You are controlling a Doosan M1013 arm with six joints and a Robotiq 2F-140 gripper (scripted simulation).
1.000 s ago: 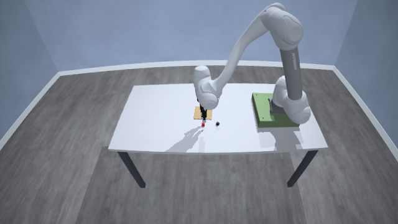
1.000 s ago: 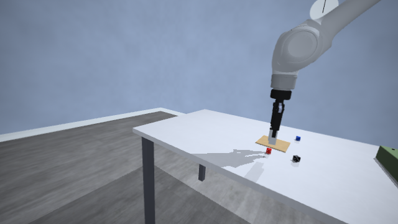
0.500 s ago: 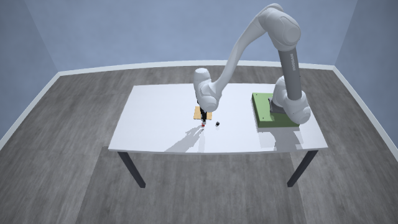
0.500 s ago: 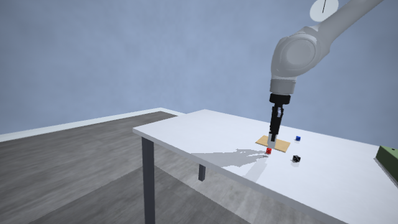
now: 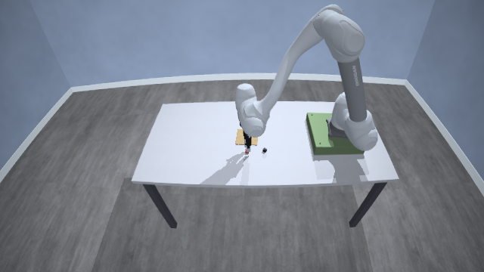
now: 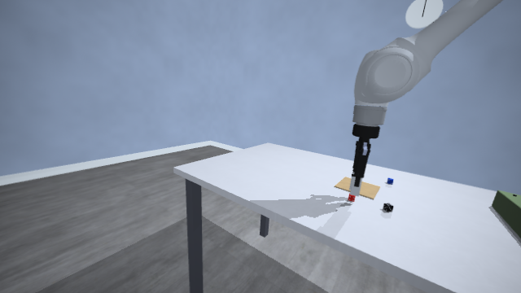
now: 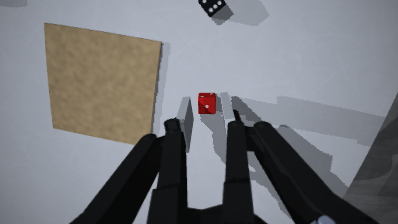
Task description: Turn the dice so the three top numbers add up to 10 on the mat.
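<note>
A small red die (image 7: 207, 103) lies on the white table just beside the tan mat (image 7: 102, 82), off it. My gripper (image 7: 206, 106) hangs straight over the die. Its fingers are partly open on either side of the die, with a gap on both sides, and nothing is gripped. In the exterior view the fingertips (image 6: 355, 189) stand just above the red die (image 6: 352, 198). A black die (image 7: 212, 7) lies on the table away from the mat and shows in the exterior view (image 6: 387, 207). A blue die (image 6: 390, 181) lies on the table beyond the mat (image 6: 361, 188).
The arm's green base block (image 5: 330, 134) stands at the right end of the table. The table's front edge (image 5: 261, 184) runs a short way in front of the dice.
</note>
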